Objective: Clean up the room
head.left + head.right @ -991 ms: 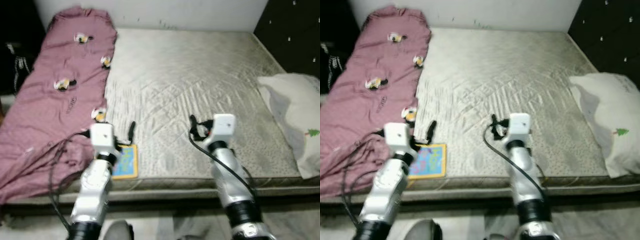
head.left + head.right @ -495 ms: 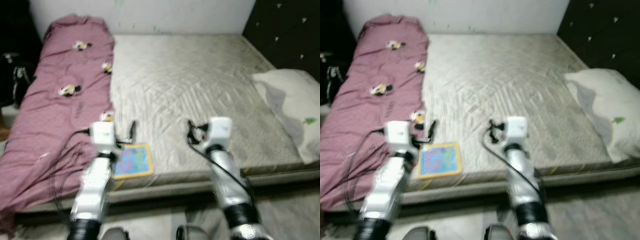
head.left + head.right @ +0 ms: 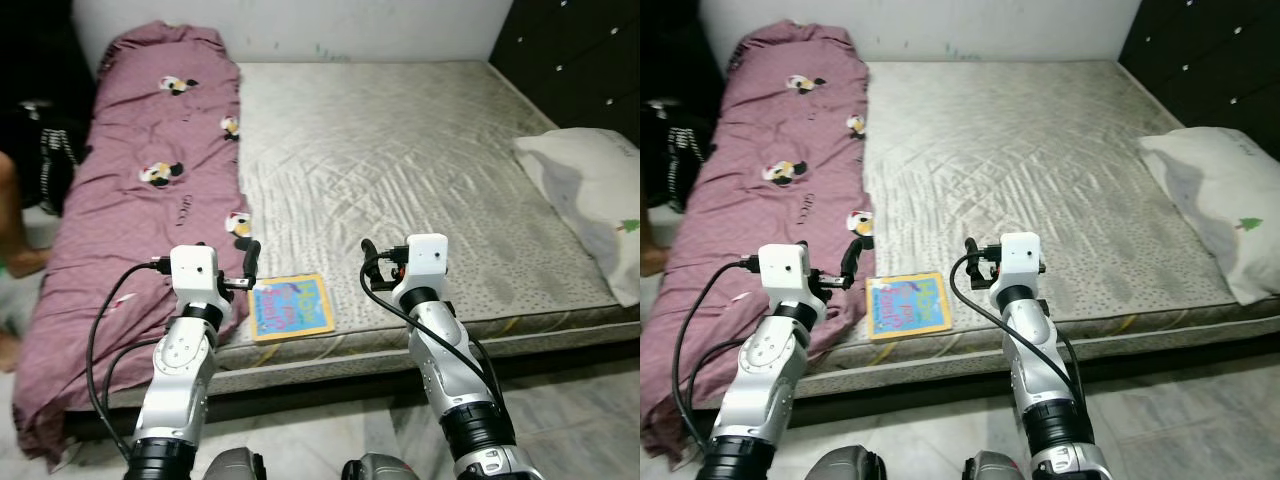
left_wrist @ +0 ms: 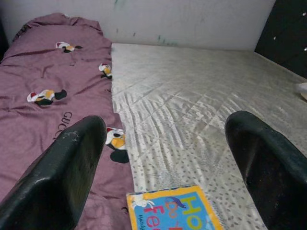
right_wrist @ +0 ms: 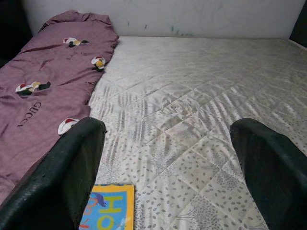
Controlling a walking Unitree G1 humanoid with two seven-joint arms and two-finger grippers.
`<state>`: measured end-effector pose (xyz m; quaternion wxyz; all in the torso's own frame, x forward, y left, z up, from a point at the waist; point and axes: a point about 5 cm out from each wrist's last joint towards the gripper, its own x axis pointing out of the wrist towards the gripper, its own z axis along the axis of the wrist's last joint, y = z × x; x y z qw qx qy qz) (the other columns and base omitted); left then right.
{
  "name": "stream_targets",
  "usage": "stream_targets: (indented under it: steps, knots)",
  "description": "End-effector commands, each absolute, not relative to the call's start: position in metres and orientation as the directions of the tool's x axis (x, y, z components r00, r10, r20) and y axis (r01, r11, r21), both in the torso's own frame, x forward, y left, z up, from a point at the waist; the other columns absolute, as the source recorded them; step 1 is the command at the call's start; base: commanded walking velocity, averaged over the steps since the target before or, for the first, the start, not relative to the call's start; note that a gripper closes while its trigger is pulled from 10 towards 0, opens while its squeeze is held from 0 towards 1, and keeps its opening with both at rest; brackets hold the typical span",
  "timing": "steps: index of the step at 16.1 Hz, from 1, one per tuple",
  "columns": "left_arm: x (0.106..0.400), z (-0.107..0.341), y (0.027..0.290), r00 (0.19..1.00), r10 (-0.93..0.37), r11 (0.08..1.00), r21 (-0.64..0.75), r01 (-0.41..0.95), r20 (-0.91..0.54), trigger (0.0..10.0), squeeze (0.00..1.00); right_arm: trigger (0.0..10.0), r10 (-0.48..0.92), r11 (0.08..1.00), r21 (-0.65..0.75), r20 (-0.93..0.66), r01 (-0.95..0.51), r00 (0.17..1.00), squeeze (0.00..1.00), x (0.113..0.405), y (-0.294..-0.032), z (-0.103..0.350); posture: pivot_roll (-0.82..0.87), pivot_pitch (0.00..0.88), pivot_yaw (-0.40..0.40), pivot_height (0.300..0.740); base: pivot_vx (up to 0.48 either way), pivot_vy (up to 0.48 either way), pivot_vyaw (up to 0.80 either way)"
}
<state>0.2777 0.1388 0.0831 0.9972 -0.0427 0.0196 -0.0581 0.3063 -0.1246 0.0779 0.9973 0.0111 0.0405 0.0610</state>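
Note:
A colourful children's book (image 3: 290, 307) lies flat near the front edge of the grey quilted mattress (image 3: 400, 150), beside the hem of a purple blanket (image 3: 130, 200) that covers the bed's left side. My left gripper (image 3: 251, 262) hovers just left of the book, at the blanket's edge. It is open, with its fingers (image 4: 72, 158) wide apart and nothing between them. My right gripper (image 3: 367, 266) hangs open to the right of the book over bare mattress. The book's corner (image 5: 108, 213) lies near one of its fingers (image 5: 76, 163).
A white pillow (image 3: 590, 200) lies at the bed's right edge below dark panelling (image 3: 580, 60). A black bag (image 3: 50, 150) and part of a person's limb (image 3: 15, 255) are left of the bed. Tiled floor (image 3: 580, 400) runs along the front.
The whole view has shifted and sharpened as the camera moved. The book now appears between my two arms rather than under the left one. Both grippers keep the same open pose.

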Motion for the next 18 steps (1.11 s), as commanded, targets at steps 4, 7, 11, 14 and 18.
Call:
stream_targets:
  steps: [4, 7, 11, 14, 18]
  knots:
    - [0.2776, 0.0845, 0.1339, 0.99, -0.138, 0.987, -0.086, 0.135, -0.027, 10.0, 0.0, 10.0, 0.118, 0.993, 0.02, -0.074, -0.117, 0.99, 0.0, 0.3079, -0.1278, 0.0802, -0.01, 0.047, -0.021, 0.74, 0.0, 0.0, 0.0]
    - [0.2774, 0.0848, 0.1339, 0.99, -0.137, 0.987, -0.089, 0.135, -0.021, 10.0, 0.0, 10.0, 0.117, 0.993, 0.018, -0.072, -0.116, 0.991, 0.0, 0.3083, -0.1284, 0.0806, -0.01, 0.047, -0.023, 0.74, 0.0, 0.0, 0.0]
    - [0.2769, 0.0852, 0.1336, 0.99, -0.139, 0.986, -0.092, 0.137, -0.019, 10.0, 0.0, 10.0, 0.12, 0.993, 0.012, -0.07, -0.119, 0.99, 0.0, 0.3076, -0.1277, 0.0804, -0.01, 0.048, -0.022, 0.74, 0.0, 0.0, 0.0]
    - [0.277, 0.0852, 0.1336, 0.989, -0.144, 0.985, -0.094, 0.142, -0.019, 10.0, 0.0, 10.0, 0.119, 0.993, 0.011, -0.066, -0.118, 0.991, 0.0, 0.3071, -0.1271, 0.0805, -0.02, 0.05, -0.02, 0.74, 0.0, 0.0, 0.0]
    - [0.2777, 0.0855, 0.1342, 0.99, -0.142, 0.986, -0.093, 0.14, -0.017, 10.0, 0.0, 10.0, 0.112, 0.994, 0.017, -0.055, -0.112, 0.992, 0.0, 0.3062, -0.1291, 0.0812, -0.01, 0.05, -0.019, 0.74, 0.062, 0.0, 0.0]
